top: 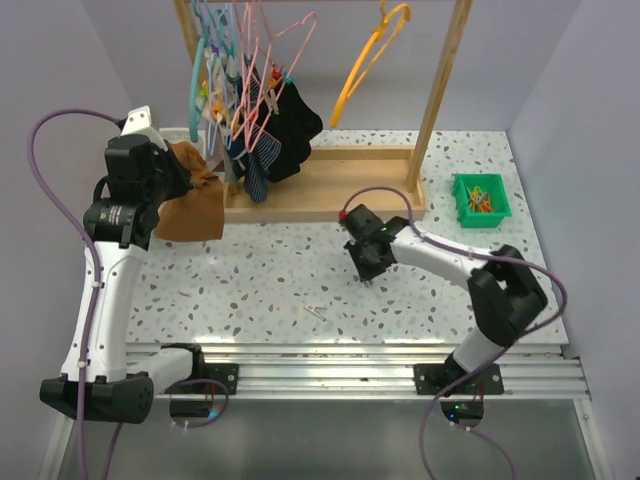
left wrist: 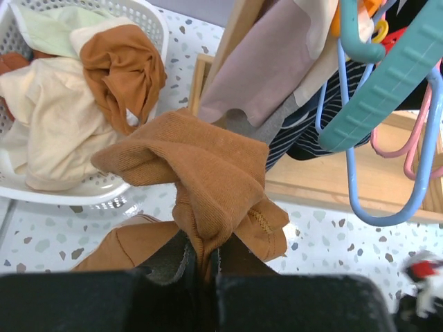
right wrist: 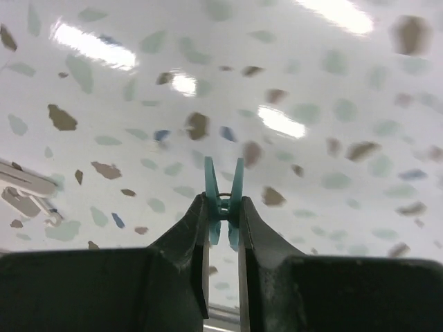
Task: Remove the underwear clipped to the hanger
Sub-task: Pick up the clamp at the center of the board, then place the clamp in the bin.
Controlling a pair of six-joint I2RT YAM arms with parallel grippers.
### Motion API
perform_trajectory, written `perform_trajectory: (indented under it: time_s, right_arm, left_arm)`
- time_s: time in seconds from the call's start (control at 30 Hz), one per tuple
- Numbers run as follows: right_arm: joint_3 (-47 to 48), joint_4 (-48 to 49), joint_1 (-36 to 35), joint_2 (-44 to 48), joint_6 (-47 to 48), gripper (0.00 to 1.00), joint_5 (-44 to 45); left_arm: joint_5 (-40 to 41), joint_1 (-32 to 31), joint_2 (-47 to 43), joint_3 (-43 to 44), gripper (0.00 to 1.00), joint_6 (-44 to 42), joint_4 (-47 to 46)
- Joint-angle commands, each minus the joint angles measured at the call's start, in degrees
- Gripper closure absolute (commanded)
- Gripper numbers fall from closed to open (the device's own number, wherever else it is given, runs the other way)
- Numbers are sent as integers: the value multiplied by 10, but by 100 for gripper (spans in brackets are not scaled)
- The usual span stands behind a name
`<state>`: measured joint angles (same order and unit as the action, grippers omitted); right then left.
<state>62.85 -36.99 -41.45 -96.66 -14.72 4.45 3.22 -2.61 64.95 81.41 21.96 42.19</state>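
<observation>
Black underwear (top: 292, 128) hangs clipped to a pink hanger (top: 272, 60) on the wooden rack, next to dark blue striped garments (top: 256, 172). My left gripper (top: 178, 178) is at the rack's left end, shut on an orange-brown cloth (left wrist: 208, 181) (top: 192, 208) that droops from its jaws. My right gripper (top: 366, 262) is low over the table's middle, shut on a teal clothespin (right wrist: 223, 200) held upright between its fingertips. The black underwear barely shows in the left wrist view.
A white basket (left wrist: 149, 21) of cream and brown clothes sits left of the rack. Several hangers, teal (left wrist: 387, 90), blue and orange (top: 368, 55), hang on the rack. A green bin (top: 480, 198) of clothespins is at the right. A small peg (top: 316, 312) lies on the table.
</observation>
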Motion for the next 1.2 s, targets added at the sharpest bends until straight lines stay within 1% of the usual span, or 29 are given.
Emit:
perform_trajectory:
  time_s: [0.0,0.07,0.1,0.17,0.2,0.27,0.3,0.33,0.37,0.4,0.47,0.5,0.53,0.63,0.7,0.73,0.77,0.8,0.83,0.87,0.93,0.97,1.03,1.07,1.1,1.13,1.17]
  right_arm:
    - [8,-69,64,135,-99,100,117]
    - [30,-101,117,183,-131,100,139]
    - [39,-123,169,192,-134,100,162]
    - [81,-136,216,192,-132,100,188]
    - [96,-142,266,186,-131,100,192]
    - [147,-143,318,151,-130,100,185]
    - [165,-141,361,134,-131,100,186]
    - [203,-141,382,118,-137,100,186]
    - [225,-141,399,80,-139,100,183]
    - [245,-139,435,62,-142,100,182]
    - [302,-135,461,25,-149,100,174]
    - [321,-134,478,-13,-151,100,174]
    - [359,-132,483,-34,-149,100,179]
    - [425,-132,494,-98,-141,100,178]
    - [446,-125,497,-121,-134,100,169]
    - [466,-126,498,-138,-128,80,166]
    - [471,-124,498,-143,-124,70,151]
    - [469,-118,499,-144,-118,63,141]
    - [467,-117,499,-141,-114,47,135]
    - [459,-104,498,-135,-112,37,129]
    - [421,-88,498,-116,-109,25,118]
    - [404,-65,498,-91,-109,20,118]
    - [360,-56,498,-62,-104,19,96]
    - [345,-54,497,-30,-102,20,74]
    - [310,-55,495,-14,-96,21,45]
    - [294,-60,491,1,-83,21,-15]
    - [277,-84,474,28,-73,23,-42]
  left_arm:
    - [35,6,-10,31,100,4,1]
    - [41,6,-11,28,100,5,-1]
    - [42,6,-12,24,100,5,-3]
    - [45,6,-14,20,100,5,-7]
    - [46,7,-15,17,100,5,-10]
    - [49,7,-16,17,100,4,-11]
    - [48,7,-15,16,100,4,-12]
    - [46,9,-16,16,100,4,-12]
    - [45,8,-16,15,100,5,-11]
    - [45,9,-16,14,100,6,-13]
    - [37,9,-18,12,100,9,-14]
    - [35,10,-20,8,100,11,-17]
    - [32,10,-21,5,100,12,-19]
    - [28,12,-28,-3,100,17,-29]
    - [27,13,-29,-3,100,18,-33]
    - [27,14,-28,-1,100,17,-32]
    - [27,14,-28,0,100,18,-30]
    - [24,14,-27,2,100,18,-29]
    - [22,14,-26,2,100,18,-29]
    - [21,14,-26,0,100,19,-29]
    - [17,14,-25,-3,100,20,-32]
    - [16,14,-25,-6,100,21,-33]
    - [13,14,-27,-10,100,21,-35]
    - [13,14,-30,-12,100,22,-35]
    - [14,15,-31,-13,100,22,-35]
    - [14,15,-32,-14,100,22,-36]
    - [14,14,-36,-14,100,24,-34]
